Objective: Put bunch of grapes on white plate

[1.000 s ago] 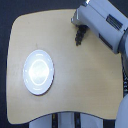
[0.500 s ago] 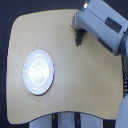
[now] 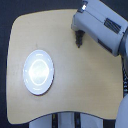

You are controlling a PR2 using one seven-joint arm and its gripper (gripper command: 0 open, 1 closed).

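Note:
The white plate (image 3: pixel 39 71) lies round and glossy on the left part of the wooden table (image 3: pixel 85 85). My gripper (image 3: pixel 77 41) hangs from the grey arm at the upper right, over the table's far side. A small dark elongated cluster, the bunch of grapes (image 3: pixel 77 38), sticks out under the gripper's tip, and the fingers look shut on it. It is blurred and small, and the fingers themselves are hard to make out. The grapes are well to the right of the plate and apart from it.
The bulky grey arm (image 3: pixel 102 25) covers the table's upper right corner. Its body runs down the exterior view's right edge. The table's rounded front edge (image 3: pixel 60 116) is at the bottom, with white legs below it.
The arm and the dark cluster at its tip have hardly moved. The plate has stayed in place.

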